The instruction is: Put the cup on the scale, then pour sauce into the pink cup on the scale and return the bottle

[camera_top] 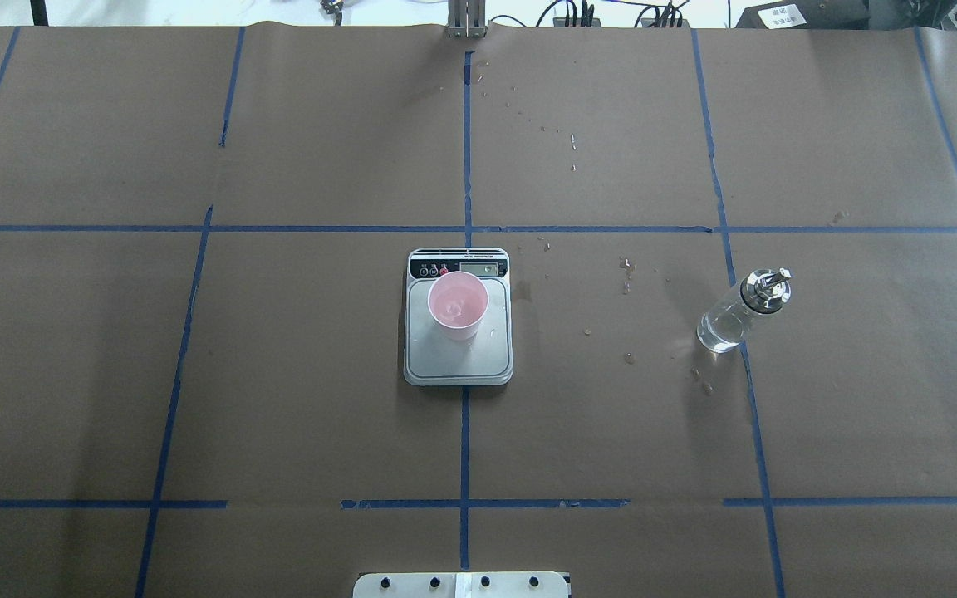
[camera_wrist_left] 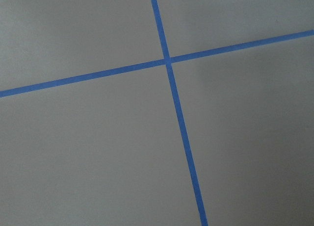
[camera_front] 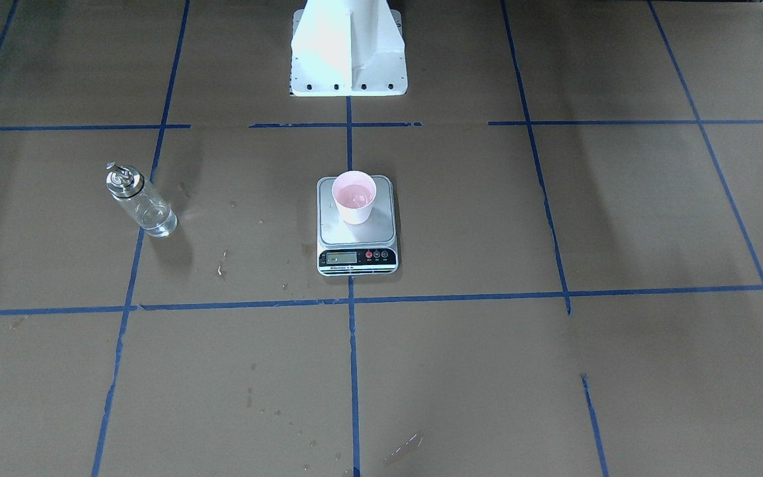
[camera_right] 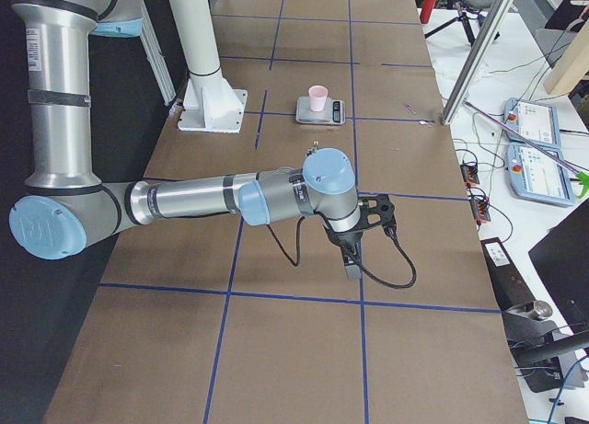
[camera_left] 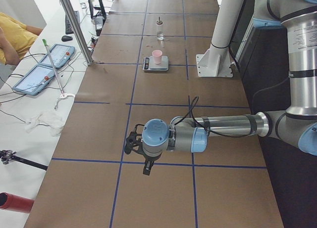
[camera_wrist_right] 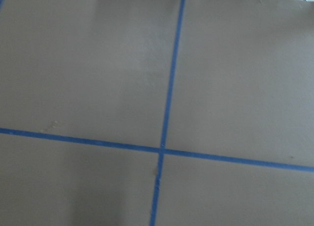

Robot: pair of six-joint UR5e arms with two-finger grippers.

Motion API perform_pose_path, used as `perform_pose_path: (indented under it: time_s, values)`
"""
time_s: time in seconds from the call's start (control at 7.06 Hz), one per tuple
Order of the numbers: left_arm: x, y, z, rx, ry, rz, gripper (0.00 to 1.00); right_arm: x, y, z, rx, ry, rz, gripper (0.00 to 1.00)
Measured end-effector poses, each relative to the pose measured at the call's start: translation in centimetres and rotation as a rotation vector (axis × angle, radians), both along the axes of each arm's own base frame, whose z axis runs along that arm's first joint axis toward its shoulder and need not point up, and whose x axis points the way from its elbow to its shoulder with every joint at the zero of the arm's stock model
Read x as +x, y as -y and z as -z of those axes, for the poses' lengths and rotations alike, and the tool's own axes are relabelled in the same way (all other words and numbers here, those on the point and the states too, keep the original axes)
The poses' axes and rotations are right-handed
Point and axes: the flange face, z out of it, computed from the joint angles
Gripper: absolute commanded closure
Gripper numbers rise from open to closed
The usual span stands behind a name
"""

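The pink cup stands upright on the far part of the steel scale at the table's middle; both also show in the overhead view, the cup on the scale. A shiny surface shows inside the cup. The clear glass bottle with its silver spout cap stands upright on the paper, on my right side, apart from the scale, with clear sauce low in it. My left gripper and right gripper hang far from these things. I cannot tell whether they are open or shut.
The white robot base stands behind the scale. Drops of liquid lie on the brown paper between scale and bottle. Tablets and cables lie on the side bench by a person in yellow.
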Motion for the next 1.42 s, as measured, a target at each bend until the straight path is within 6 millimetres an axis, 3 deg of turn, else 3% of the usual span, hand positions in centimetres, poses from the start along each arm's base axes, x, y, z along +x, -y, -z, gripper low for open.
perform_pose_path:
  time_s: [0.28, 0.42, 0.71, 1.13, 1.42]
  values:
    - [0.0, 0.0, 0.0, -0.001, 0.000, 0.000, 0.00, 0.4, -5.5, -5.6, -0.031, -0.074, 0.052, 0.00]
    - [0.0, 0.0, -0.1, -0.001, 0.000, -0.001, 0.00, 0.0, -7.4, -7.2, -0.022, -0.060, 0.070, 0.00]
    - [0.0, 0.0, -0.1, -0.002, -0.001, -0.001, 0.00, -1.6, -8.4, -8.2, -0.020, 0.015, 0.113, 0.00]
    - [0.0, 0.0, -0.1, -0.002, -0.002, -0.001, 0.00, -5.2, -8.2, -8.1, -0.055, 0.097, 0.209, 0.00]
    - [0.0, 0.0, -0.2, -0.003, -0.002, -0.001, 0.00, -5.7, -8.2, -8.4, -0.062, 0.087, 0.225, 0.00]
